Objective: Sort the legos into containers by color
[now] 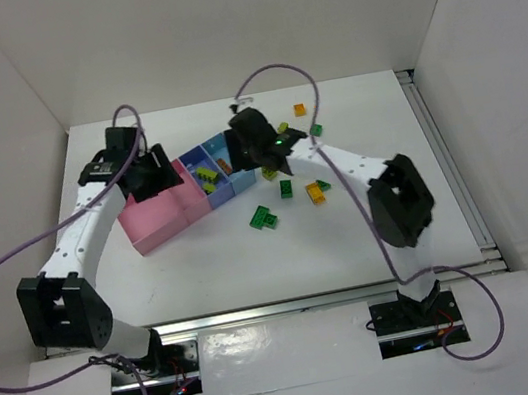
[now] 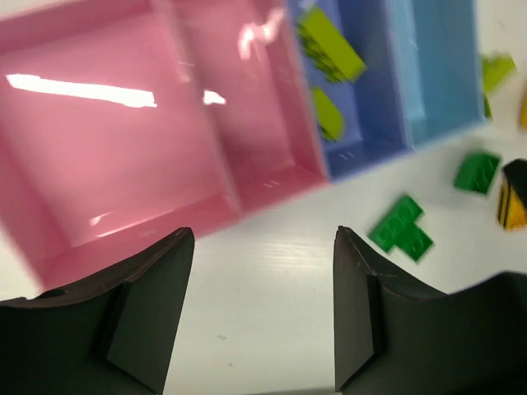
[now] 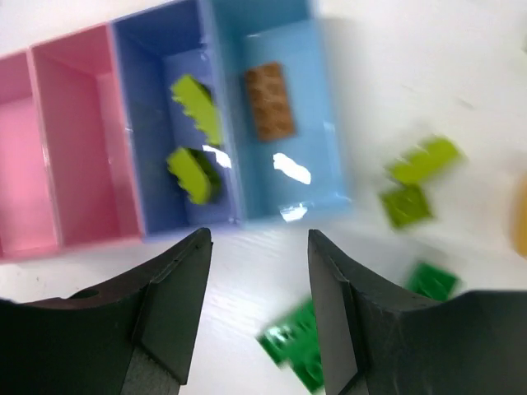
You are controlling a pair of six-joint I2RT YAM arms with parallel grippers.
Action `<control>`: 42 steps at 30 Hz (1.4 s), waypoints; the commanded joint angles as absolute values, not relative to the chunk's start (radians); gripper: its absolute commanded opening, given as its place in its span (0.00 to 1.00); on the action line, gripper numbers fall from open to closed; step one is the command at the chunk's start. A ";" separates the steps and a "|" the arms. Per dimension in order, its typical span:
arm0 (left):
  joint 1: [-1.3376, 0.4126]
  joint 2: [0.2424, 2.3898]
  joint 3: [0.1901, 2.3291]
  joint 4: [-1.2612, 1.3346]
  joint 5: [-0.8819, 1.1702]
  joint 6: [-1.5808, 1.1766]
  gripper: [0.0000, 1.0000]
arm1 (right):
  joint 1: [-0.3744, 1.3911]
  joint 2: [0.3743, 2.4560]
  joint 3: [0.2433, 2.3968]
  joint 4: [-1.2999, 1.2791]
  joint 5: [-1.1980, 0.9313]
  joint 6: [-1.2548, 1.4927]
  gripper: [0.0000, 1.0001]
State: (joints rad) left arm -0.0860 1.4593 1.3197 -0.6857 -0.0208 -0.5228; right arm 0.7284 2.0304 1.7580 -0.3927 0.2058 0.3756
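The joined row of bins runs from pink (image 1: pixel 161 215) to light blue (image 1: pixel 236 167). My left gripper (image 2: pixel 259 304) is open and empty above the table, just in front of the pink bins (image 2: pixel 123 148). My right gripper (image 3: pixel 259 304) is open and empty in front of the blue bins. The darker blue bin (image 3: pixel 148 123) holds two lime bricks (image 3: pixel 198 107). The light-blue bin (image 3: pixel 317 123) holds one amber brick (image 3: pixel 270 100). Loose on the table lie a dark green brick (image 1: pixel 263 218), another dark green one (image 1: pixel 286 189), an orange one (image 1: pixel 316 192) and a lime one (image 1: pixel 268 172).
More loose bricks lie farther right: an orange one (image 1: pixel 299 109) and a green one (image 1: pixel 316 130). White walls enclose the table on three sides. A metal rail (image 1: pixel 445 157) runs along the right edge. Purple cables loop over both arms.
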 commanded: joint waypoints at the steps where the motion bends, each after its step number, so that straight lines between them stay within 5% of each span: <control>1: -0.225 1.508 1.371 -0.660 0.043 -0.410 0.71 | 0.634 1.766 1.489 -0.301 0.241 0.469 0.58; 11: -0.603 1.771 1.427 -0.660 0.069 -0.371 0.69 | 0.546 1.439 1.088 -0.469 0.250 0.561 0.67; 17: -0.626 1.911 1.477 -0.621 0.016 -0.391 0.73 | 0.528 1.410 1.040 -0.489 0.230 0.583 0.74; 42: -0.703 2.114 1.675 -0.692 -0.078 -0.339 0.89 | 0.500 1.450 1.081 -0.549 0.212 0.543 0.75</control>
State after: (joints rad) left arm -0.6815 2.1036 1.6211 -0.6609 -0.0525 -0.3634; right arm 0.5060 1.4498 1.0431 -0.5121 0.2104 0.5522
